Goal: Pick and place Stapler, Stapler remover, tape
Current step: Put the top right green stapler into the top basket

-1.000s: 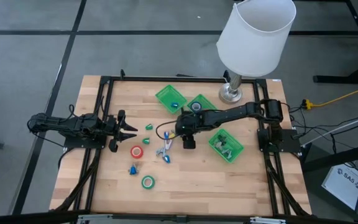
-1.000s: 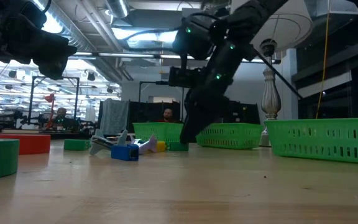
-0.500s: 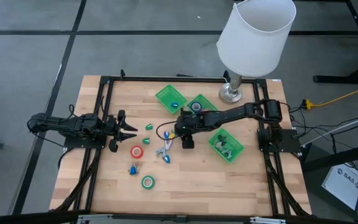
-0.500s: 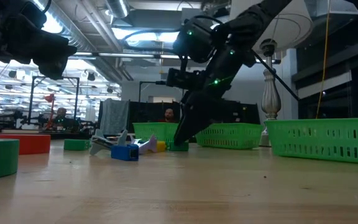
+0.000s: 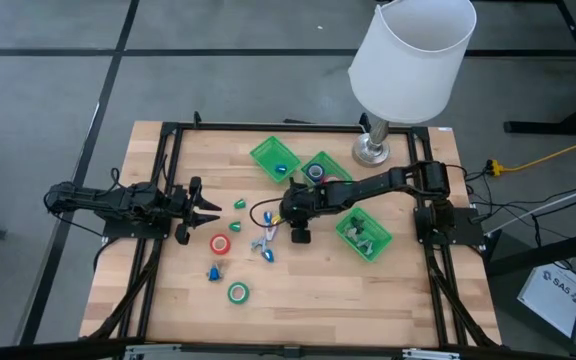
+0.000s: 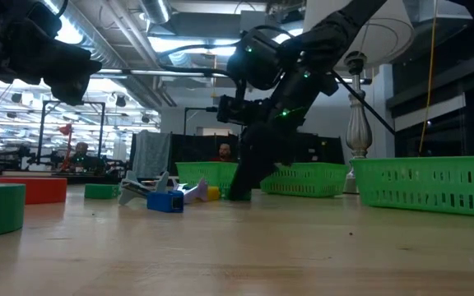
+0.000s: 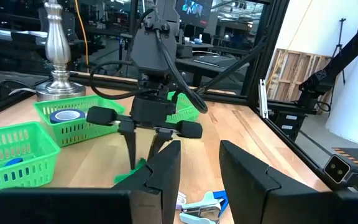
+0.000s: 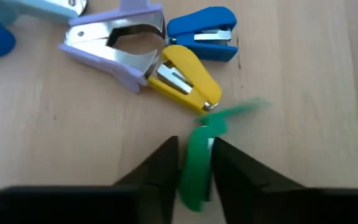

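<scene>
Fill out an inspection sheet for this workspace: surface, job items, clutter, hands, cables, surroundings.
Surface: wooden table inside a black frame.
Job's things: red tape roll and green tape roll loose on the wood; blue tape roll in a green tray; yellow stapler, blue stapler and lilac staple remover clustered mid-table; two more green trays.
Clutter: nothing seen.
Hands: right hand low at mid-table, shut on a green piece; left hand open, waiting at the table's left side.
Cables: yellow cable on the floor to the right.
Surroundings: lamp at the far edge; people in the room behind.
</scene>
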Controlling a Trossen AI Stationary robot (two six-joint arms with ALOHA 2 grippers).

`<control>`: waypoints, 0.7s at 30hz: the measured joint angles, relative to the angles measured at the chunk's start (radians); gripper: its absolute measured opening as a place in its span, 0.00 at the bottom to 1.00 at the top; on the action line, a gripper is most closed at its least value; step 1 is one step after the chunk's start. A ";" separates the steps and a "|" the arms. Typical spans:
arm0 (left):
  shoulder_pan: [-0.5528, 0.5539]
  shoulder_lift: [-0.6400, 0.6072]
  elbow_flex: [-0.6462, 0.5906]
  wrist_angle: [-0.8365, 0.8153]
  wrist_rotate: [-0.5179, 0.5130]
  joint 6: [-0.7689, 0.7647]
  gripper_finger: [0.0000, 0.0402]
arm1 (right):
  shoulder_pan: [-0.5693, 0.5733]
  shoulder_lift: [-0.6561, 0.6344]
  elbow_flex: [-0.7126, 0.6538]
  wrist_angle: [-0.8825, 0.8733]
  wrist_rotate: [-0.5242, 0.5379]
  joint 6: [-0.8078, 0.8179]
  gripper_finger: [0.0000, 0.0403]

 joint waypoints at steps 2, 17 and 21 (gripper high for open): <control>0.000 0.000 0.000 0.000 0.000 0.000 0.27 | 0.000 0.000 0.000 0.004 0.000 0.050 0.15; 0.000 0.000 0.000 0.000 0.000 0.000 0.27 | 0.011 -0.002 0.150 0.000 -0.104 0.301 0.13; 0.000 0.000 0.000 0.000 0.000 0.000 0.27 | -0.002 -0.003 0.251 -0.001 -0.104 0.244 0.13</control>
